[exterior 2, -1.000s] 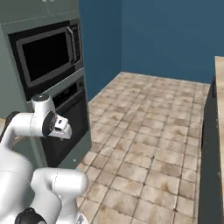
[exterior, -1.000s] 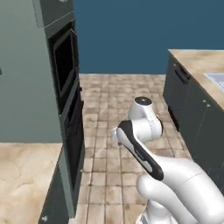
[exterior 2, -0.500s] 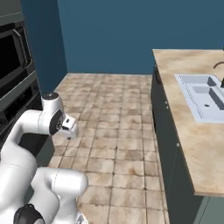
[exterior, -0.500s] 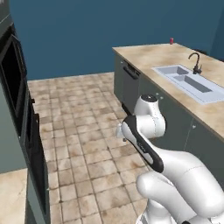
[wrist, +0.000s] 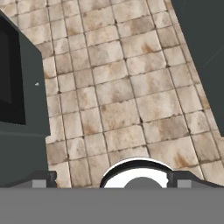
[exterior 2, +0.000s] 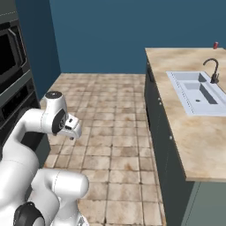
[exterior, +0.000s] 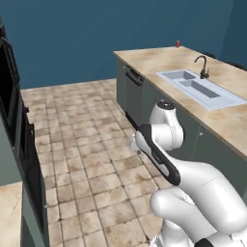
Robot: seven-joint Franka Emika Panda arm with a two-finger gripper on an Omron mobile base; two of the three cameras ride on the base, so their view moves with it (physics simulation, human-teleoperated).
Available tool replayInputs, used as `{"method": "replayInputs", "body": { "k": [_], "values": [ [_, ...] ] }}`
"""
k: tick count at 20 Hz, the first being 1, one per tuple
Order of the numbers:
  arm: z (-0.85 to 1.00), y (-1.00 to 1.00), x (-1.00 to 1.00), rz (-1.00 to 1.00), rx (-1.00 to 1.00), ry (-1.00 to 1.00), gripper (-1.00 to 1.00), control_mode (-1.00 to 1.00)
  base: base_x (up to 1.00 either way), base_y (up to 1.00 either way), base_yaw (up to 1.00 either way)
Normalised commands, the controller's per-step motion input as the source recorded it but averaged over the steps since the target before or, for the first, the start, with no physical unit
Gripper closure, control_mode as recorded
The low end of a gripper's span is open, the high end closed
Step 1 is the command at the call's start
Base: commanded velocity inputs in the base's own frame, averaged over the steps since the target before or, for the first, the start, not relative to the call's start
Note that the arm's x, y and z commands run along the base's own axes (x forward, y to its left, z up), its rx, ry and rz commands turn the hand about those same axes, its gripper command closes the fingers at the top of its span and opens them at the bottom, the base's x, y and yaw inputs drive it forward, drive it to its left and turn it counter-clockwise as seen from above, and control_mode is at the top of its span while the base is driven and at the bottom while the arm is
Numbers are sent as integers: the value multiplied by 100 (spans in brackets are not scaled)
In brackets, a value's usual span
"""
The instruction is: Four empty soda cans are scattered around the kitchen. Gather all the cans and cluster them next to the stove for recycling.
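Note:
One red soda can (exterior: 177, 44) stands at the far end of the island counter (exterior: 159, 60), small and distant; it appears again as the can (exterior 2: 215, 45) beyond the sink in the right base view. My gripper (exterior 2: 73, 130) hangs folded close to the arm, over the tiled floor and far from the can. In the hand view the gripper (wrist: 111, 183) points down at the tiles, its fingertips (wrist: 40, 182) spread wide with nothing between them. The stove is out of view.
A sink (exterior: 200, 88) with a dark faucet (exterior: 203, 67) is set in the island, whose grey-green cabinet fronts (exterior 2: 155, 115) face the aisle. Built-in wall ovens (exterior 2: 11, 75) stand on the left. Tan tiled floor (exterior: 82, 130) runs between them. A beige counter corner (exterior: 9, 212) lies lower left.
The whole picture has swung as the base turned: the wall ovens slid off to the left and the island with sink came into view. The arm kept its folded pose, gripper open throughout.

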Motion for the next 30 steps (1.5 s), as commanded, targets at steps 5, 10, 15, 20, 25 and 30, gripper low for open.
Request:
{"method": "replayInputs", "body": {
  "k": [5,10,15,20,25,30],
  "values": [
    [0,0,0,0,0,0,-100,100,0,-38,-4],
    [0,0,0,0,0,0,-100,100,17,-15,-7],
    [0,0,0,0,0,0,-100,100,50,-3,-5],
    [0,0,0,0,0,0,-100,100,64,-1,-1],
    [0,0,0,0,0,0,-100,100,69,-2,0],
    [0,0,0,0,0,0,-100,100,73,-3,0]
  ]
}}
